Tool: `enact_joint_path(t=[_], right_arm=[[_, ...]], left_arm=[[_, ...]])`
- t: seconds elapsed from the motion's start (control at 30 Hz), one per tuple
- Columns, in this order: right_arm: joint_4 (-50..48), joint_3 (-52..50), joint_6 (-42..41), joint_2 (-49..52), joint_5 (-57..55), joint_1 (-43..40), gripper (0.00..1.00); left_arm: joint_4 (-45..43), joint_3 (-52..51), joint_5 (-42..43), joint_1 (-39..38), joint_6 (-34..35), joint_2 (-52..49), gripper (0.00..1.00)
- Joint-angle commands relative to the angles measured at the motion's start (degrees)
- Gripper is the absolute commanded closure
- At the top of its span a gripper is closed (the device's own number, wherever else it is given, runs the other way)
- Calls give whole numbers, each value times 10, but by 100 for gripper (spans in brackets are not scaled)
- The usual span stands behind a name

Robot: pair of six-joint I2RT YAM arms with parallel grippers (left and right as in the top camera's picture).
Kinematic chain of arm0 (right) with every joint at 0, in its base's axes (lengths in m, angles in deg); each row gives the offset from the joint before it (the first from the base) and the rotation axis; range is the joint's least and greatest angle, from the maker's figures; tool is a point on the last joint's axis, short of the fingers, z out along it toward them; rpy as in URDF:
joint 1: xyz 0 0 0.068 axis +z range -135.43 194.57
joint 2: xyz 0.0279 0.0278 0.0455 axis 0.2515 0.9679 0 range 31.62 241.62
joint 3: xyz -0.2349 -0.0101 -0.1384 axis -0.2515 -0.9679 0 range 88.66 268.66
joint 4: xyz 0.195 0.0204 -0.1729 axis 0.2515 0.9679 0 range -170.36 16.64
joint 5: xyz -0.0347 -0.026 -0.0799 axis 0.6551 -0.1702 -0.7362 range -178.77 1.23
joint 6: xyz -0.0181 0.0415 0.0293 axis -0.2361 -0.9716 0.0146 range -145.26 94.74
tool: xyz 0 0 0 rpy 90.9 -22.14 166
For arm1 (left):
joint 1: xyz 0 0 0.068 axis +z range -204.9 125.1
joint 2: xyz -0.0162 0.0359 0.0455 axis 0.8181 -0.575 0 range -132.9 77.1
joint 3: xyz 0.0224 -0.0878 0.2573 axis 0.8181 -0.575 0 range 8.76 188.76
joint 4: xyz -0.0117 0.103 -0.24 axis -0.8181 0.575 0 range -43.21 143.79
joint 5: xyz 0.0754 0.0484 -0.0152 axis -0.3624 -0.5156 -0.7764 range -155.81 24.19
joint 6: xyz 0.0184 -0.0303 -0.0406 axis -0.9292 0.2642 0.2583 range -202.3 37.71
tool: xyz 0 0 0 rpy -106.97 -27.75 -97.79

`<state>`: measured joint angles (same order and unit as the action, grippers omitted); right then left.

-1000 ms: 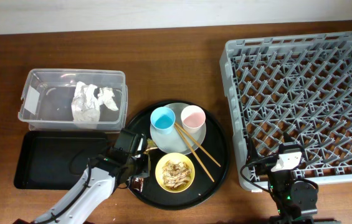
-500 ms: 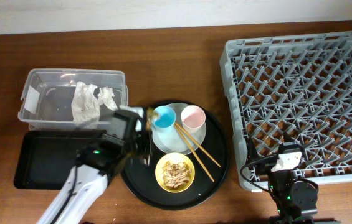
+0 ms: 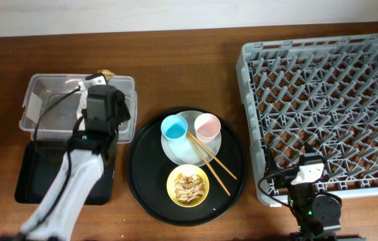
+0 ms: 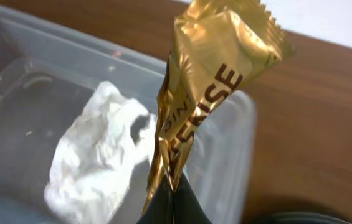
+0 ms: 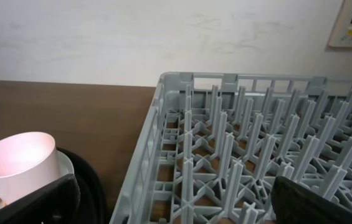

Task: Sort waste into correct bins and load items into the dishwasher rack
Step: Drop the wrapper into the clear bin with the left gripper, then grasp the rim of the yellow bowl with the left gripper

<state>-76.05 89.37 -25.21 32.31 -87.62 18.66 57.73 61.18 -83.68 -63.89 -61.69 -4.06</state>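
Left gripper (image 4: 172, 204) is clamping tight on the snack wrapper (image 4: 216, 87), holding it out over the clear tub (image 4: 70, 46) with the napkin (image 4: 98, 165) lying just beneath; right gripper (image 5: 176, 208) is idling, jaws wide apart, at the dishwasher rack (image 3: 322, 107) edge; food scraps (image 3: 188, 185) and dishes (image 3: 192, 148) are waiting untouched.

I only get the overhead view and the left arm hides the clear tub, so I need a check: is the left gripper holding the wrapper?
Observer: Yes; the left wrist view shows the left gripper shut on the lower end of the gold wrapper.
Operator: Anything in the tub below?
Observer: The crumpled white napkin lies on the floor of the clear tub.
Operator: And the right gripper?
Observer: The right gripper is open and empty, facing the wall of the dishwasher rack.
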Motion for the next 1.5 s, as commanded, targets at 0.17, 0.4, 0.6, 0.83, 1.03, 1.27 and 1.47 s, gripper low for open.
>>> enact_joint_path(t=[0.17,0.4,0.6,0.83,1.03,1.27,1.47], right_arm=[[0,-4,0,-5,1,-4,1],[0,-4,0,-5,1,-4,1],[0,-4,0,-5,1,-4,1],[0,-4,0,-5,1,-4,1],[0,-4,0,-5,1,-4,1],[0,-4,0,-5,1,-4,1],[0,-4,0,-5,1,-4,1]], left_arm=[[-39,4,0,38,-12,-53,33],[37,8,307,14,15,88,36],[179,8,407,-79,17,182,36],[318,8,398,-295,17,186,36],[337,8,302,-449,18,152,56],[337,8,251,-534,45,80,58],[337,8,251,-544,45,13,58]])
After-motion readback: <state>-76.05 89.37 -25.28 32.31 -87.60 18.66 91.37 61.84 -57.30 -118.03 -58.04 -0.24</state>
